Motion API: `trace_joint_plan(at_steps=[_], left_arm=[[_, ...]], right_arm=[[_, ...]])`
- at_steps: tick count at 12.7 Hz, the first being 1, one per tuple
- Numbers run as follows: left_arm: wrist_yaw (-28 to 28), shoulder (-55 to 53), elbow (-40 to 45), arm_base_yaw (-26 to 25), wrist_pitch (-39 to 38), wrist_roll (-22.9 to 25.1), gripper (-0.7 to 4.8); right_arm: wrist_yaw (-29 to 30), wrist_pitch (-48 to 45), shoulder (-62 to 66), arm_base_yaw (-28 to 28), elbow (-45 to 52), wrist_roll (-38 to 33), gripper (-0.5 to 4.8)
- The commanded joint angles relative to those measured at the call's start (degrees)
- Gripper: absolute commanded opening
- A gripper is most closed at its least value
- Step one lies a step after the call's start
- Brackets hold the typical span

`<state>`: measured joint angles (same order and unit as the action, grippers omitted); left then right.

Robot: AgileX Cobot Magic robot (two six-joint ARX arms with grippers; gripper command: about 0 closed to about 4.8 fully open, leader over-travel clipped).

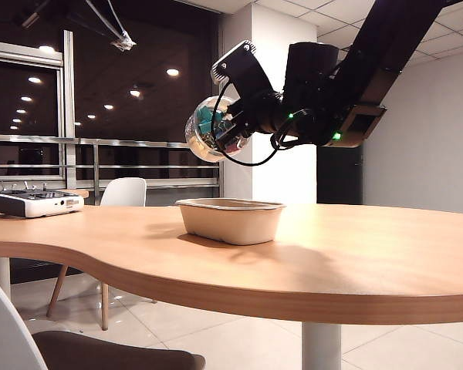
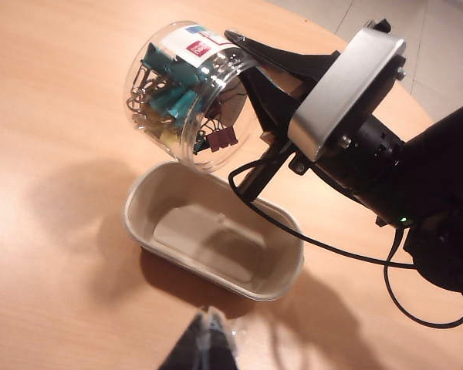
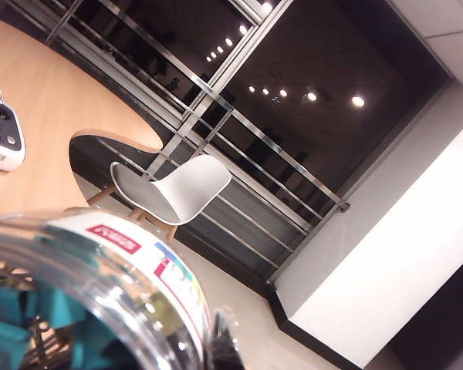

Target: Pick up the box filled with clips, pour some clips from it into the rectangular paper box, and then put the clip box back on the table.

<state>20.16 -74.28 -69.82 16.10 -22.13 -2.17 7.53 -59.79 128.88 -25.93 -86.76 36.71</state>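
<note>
The pouring step is in hand: the box filled with clips (image 2: pixel 187 96) is pinched in the right gripper (image 2: pixel 247 108) and held tipped above the rectangular paper box (image 2: pixel 216 231), seemingly still empty. Further tilting is needed. The left gripper (image 2: pixel 208 339), pressed together, hangs beside the tray.

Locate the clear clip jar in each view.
Exterior: clip jar held aloft by the right end effector, above the paper tray.
Left wrist: jar tilted over the tray.
Right wrist: jar fills the foreground.
Shared landmark: the jar's red label.
</note>
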Motion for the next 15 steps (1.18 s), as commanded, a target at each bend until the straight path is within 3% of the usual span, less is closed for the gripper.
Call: trace_joint_plan(at_steps=[1, 15], left_arm=[[0.0, 0.2, -0.2, 0.0, 0.3, 0.2, -0.06], [0.0, 0.2, -0.2, 0.0, 0.3, 0.2, -0.06]], right_arm=[[-0.2, -4.2, -0.6, -0.1, -0.2, 1.5, -0.01], [-1.2, -14.5, -0.6, -0.1, -0.3, -0.6, -0.01]])
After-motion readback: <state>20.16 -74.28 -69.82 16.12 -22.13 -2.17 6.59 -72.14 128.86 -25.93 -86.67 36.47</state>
